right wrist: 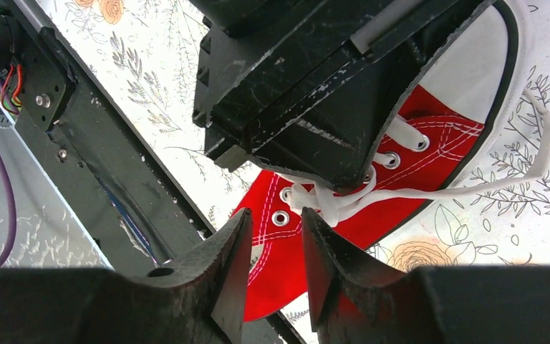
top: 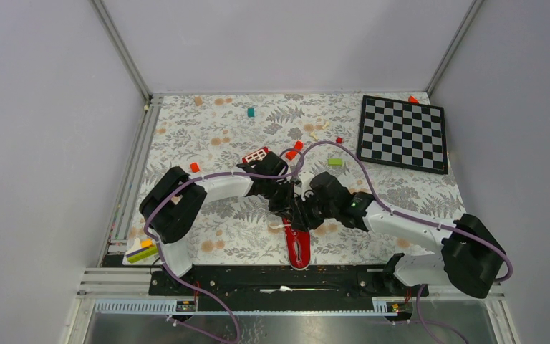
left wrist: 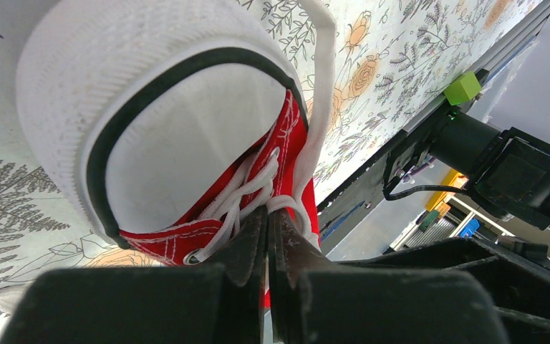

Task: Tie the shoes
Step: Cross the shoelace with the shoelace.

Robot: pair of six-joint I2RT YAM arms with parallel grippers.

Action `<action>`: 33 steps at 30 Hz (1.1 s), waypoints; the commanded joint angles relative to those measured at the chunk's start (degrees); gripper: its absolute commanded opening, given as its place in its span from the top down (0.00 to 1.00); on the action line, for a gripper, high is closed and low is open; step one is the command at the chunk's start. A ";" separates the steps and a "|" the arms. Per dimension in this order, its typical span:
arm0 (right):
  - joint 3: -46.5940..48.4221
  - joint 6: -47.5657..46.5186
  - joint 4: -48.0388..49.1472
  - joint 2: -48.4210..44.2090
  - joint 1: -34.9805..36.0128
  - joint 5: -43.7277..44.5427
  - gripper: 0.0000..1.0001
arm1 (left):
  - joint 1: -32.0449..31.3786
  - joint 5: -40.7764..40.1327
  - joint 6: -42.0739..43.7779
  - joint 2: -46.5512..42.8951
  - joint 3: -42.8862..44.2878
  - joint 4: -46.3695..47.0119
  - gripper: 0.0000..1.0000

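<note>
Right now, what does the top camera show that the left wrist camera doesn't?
Only the top view: the chessboard at the far right, small blocks scattered about, and both arms meeting over the red sneaker. Only the left wrist view: the white toe cap up close and the left hand shut right at the laces. Both: the sneaker lying on the floral table.

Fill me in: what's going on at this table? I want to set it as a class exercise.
Two robot arms are working on a small red sneaker. The left gripper is shut on the white laces near the eyelets. The right gripper hovers open beside it, holding nothing. One lace end trails loose across the table; no bow shows yet.
</note>
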 commanded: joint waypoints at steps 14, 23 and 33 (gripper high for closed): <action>1.56 -3.43 2.33 1.48 -0.01 0.22 0.60 | 0.00 -0.26 1.37 0.86 1.50 0.44 1.00; 2.31 -5.42 1.21 2.72 -0.01 -0.80 0.73 | -0.02 -0.23 1.37 0.88 1.65 0.44 1.00; 2.01 -6.88 0.58 2.71 0.04 -0.55 0.70 | -0.01 -0.25 1.37 0.72 1.50 0.44 1.00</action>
